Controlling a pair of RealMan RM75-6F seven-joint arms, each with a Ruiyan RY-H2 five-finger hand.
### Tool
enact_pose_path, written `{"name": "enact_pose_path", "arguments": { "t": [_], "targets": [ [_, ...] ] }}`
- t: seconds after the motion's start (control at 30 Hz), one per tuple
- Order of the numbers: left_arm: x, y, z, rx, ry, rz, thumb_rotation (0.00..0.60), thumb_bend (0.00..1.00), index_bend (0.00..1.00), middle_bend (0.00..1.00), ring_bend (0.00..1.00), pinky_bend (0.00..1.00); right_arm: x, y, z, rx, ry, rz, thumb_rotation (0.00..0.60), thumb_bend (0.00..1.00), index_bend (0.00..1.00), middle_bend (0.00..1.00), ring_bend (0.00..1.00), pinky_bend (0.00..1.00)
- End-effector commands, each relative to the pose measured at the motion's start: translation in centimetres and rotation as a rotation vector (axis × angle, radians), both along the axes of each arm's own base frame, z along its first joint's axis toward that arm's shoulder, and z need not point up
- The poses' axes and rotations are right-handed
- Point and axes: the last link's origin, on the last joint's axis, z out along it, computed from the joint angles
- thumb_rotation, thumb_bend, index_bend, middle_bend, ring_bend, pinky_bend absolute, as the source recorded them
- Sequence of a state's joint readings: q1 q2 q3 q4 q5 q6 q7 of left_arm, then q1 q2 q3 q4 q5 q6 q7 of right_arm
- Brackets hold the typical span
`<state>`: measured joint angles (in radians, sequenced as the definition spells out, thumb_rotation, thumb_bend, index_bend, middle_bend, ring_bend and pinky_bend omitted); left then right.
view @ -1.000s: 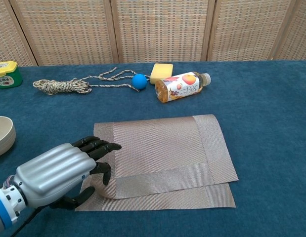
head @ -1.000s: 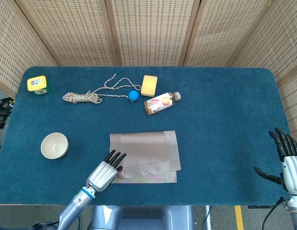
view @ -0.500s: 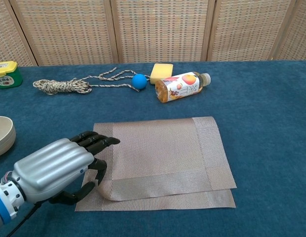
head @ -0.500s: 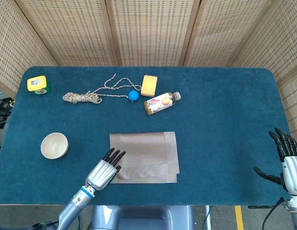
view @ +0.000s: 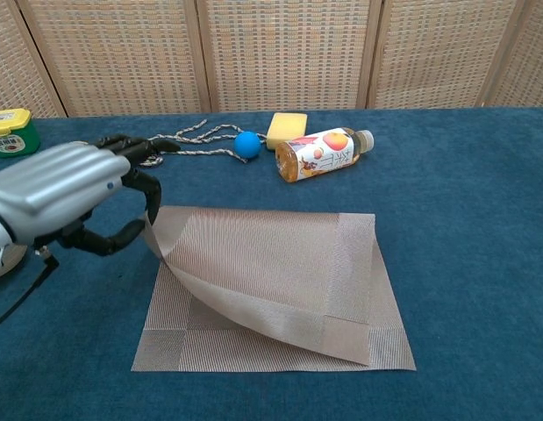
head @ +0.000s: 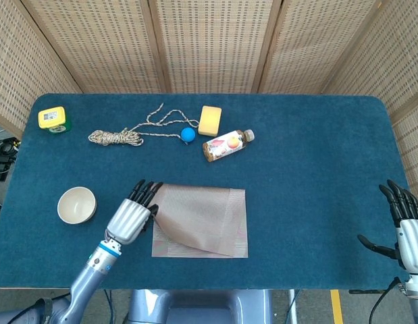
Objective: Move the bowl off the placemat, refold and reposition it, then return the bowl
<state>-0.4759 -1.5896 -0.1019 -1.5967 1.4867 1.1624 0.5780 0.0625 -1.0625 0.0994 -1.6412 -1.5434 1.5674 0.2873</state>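
The placemat (view: pixel 271 289) lies on the blue bench (head: pixel 317 175), its top layer's near-left corner pinched in the left hand (view: pixel 65 189), whose fingers (view: pixel 135 145) curl around the edge. A moment ago that hand lay low at the mat's near-left corner; now it has risen and swung away, peeling the layer diagonally, so unfolding is under way. The bowl (head: pixel 77 204), already off the mat, sits just left of the fingers. The right hand (head: pixel 406 223) hovers spread and empty, far right. Wicker screens (head: pixel 209 40) stand behind.
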Motion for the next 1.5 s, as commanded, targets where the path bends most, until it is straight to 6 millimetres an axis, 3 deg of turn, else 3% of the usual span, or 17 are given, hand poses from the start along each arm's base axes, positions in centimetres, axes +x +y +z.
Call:
{"name": "enact_pose_path", "arguments": {
  "t": [0.03,0.2,0.43,0.53,0.67,1.3,1.5],
  "targets": [
    [0.8,1.8,1.1,0.019,0.018,-0.007,0.6,0.55,0.6,0.0,0.0,0.0,-0.1,-0.2,0.0,0.001,0.0,-0.006,0.6,0.13,0.0,0.0,0.0,0.0],
    [2.0,4.8,1.8,0.049,0.045,-0.004,0.6,0.55,0.6,0.0,0.0,0.0,-0.6,-0.6,-0.2,0.01,0.004,-0.029,0.6,0.13,0.0,0.0,0.0,0.0],
    [3.7,7.6,1.9,0.058,0.032,0.031,0.6,0.54,0.59,0.0,0.0,0.0,-0.9,-1.0,-0.1,0.01,0.004,-0.047,0.6,0.13,0.0,0.0,0.0,0.0],
    [5.5,10.5,1.9,0.091,0.013,0.063,0.6,0.54,0.59,0.0,0.0,0.0,-1.5,-1.4,-0.1,0.012,0.001,-0.073,0.6,0.13,0.0,0.0,0.0,0.0],
    [6.3,12.2,1.6,0.115,-0.006,0.119,0.6,0.54,0.58,0.0,0.0,0.0,-1.7,-1.6,0.1,0.007,0.0,-0.085,0.6,0.13,0.0,0.0,0.0,0.0],
    [4.7,16.5,0.5,0.144,0.036,0.274,0.6,0.53,0.57,0.0,0.0,0.0,-2.1,-2.1,-0.4,0.021,0.022,-0.113,0.6,0.13,0.0,0.0,0.0,0.0],
    [5.3,17.9,-0.4,0.141,0.042,0.289,0.6,0.53,0.57,0.0,0.0,0.0,-2.5,-2.4,-0.7,0.028,0.031,-0.132,0.6,0.13,0.0,0.0,0.0,0.0]
  ]
}}
